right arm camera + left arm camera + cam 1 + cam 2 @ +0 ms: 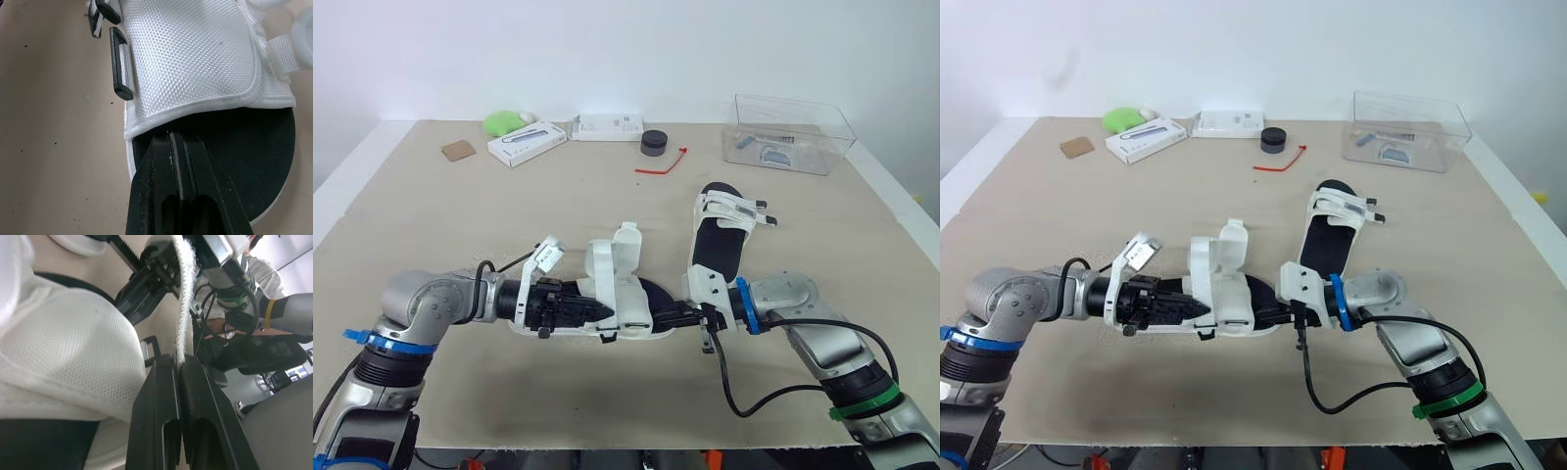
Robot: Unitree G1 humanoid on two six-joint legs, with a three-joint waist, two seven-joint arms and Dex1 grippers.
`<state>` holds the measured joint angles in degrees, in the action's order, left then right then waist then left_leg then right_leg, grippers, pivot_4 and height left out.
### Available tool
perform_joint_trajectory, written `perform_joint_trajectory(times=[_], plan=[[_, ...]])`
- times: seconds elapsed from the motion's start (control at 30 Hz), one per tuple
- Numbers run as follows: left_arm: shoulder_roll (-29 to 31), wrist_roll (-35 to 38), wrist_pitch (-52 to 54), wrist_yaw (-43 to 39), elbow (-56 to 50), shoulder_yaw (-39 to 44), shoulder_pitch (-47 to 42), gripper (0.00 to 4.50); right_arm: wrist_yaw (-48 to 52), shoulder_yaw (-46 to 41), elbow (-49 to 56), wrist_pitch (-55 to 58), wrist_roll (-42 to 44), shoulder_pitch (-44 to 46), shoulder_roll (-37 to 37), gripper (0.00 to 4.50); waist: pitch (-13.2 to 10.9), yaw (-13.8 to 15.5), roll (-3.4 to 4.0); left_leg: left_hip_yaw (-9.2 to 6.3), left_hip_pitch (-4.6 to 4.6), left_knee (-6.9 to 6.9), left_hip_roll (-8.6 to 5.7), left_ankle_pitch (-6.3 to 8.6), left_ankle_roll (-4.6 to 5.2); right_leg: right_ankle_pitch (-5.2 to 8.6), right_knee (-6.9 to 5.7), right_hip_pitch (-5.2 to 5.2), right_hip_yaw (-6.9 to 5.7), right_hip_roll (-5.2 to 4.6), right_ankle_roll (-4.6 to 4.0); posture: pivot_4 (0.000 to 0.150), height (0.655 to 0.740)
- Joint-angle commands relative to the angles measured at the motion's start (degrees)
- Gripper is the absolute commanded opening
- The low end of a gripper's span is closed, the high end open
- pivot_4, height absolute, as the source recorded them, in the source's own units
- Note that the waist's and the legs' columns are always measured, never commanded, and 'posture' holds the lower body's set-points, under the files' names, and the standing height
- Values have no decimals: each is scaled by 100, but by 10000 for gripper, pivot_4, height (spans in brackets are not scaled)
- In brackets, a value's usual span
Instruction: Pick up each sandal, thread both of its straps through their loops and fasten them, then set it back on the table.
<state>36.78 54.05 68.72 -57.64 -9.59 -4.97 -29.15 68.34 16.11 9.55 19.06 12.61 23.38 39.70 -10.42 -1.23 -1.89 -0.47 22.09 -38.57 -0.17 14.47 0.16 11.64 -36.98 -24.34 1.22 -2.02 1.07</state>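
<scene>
L gripper (178, 363) clamped tight on the white fuzzy strap (185, 293), strap running straight on from the tips. Sandal's white mesh upper (63, 342) bulges alongside, black loop (150, 348) just beside the fingers. R gripper (128, 296) beyond, near the strap.

Silver-grey rounded shells on both arms: left arm (423, 302) has blue tape (386, 341) at eight o'clock; right arm (808, 328) has a blue wrist ring (742, 305), a green band (867, 401) at five o'clock, and a looping black cable (737, 412)
</scene>
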Motion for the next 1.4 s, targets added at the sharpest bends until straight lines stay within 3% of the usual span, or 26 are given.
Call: perform_joint_trajectory(times=[0.03, 0.17, 0.27, 0.37, 0.5, 0.87, 1.03, 1.4], plan=[[122, -204, -264, -138, -268, -144, 72, 953, 0, 55, 83, 50, -103, -24, 84, 0, 0, 0, 0, 0, 0, 0, 0, 0, 0, 0, 0, 0, 0, 0, 0, 1500, 7400], [111, -270, -277, -60, -266, -168, 115, 953, 21, 59, 52, 36, -113, 1, 88, 0, 0, 0, 0, 1, 0, 0, 0, 0, 0, 0, 0, 0, 1, -1, 0, 1500, 7400], [8, -116, -192, -36, -187, -2, 62, 9545, 30, 58, 46, 29, -121, 11, 91, 0, 0, 0, 0, 0, -1, 0, -1, 0, 0, 0, 0, 0, 0, -1, 0, 1500, 7400], [14, -12, -212, -138, -205, 101, -113, 21178, 36, 56, 38, 20, -132, 20, 93, 0, 0, 0, 0, 0, 0, 0, 0, 0, 0, 0, 0, 0, 0, -1, 1, 1500, 7400], [-29, 103, -234, -121, -78, 292, -359, 21178, 41, 54, 35, 10, -152, 25, 93, 0, 0, 0, 0, 1, -1, -1, -1, 0, 0, -1, 0, 1, -1, 0, 1, 1500, 7400], [-259, -493, -948, -38, 363, 234, -655, 21178, 58, 64, 29, -25, -180, 20, 102, 0, 0, 0, 0, 1, 1, 0, -1, 0, 0, 0, 1, 0, 0, -1, 2, 1500, 7400], [-50, -570, -1030, -328, -107, -15, -144, 466, 50, 60, 59, -19, -179, -4, 111, 0, 0, -5, 0, 2, 0, 2, -1, 0, 0, 0, 1, 0, 1, -1, 1, 1500, 7400], [-4, -343, -738, -121, -568, 36, 198, 466, 85, 80, 34, -35, -173, 20, 127, 0, 0, 1, 0, -2, 0, 3, 0, 0, 0, 3, 2, 0, -3, -1, 0, 1500, 7400]])
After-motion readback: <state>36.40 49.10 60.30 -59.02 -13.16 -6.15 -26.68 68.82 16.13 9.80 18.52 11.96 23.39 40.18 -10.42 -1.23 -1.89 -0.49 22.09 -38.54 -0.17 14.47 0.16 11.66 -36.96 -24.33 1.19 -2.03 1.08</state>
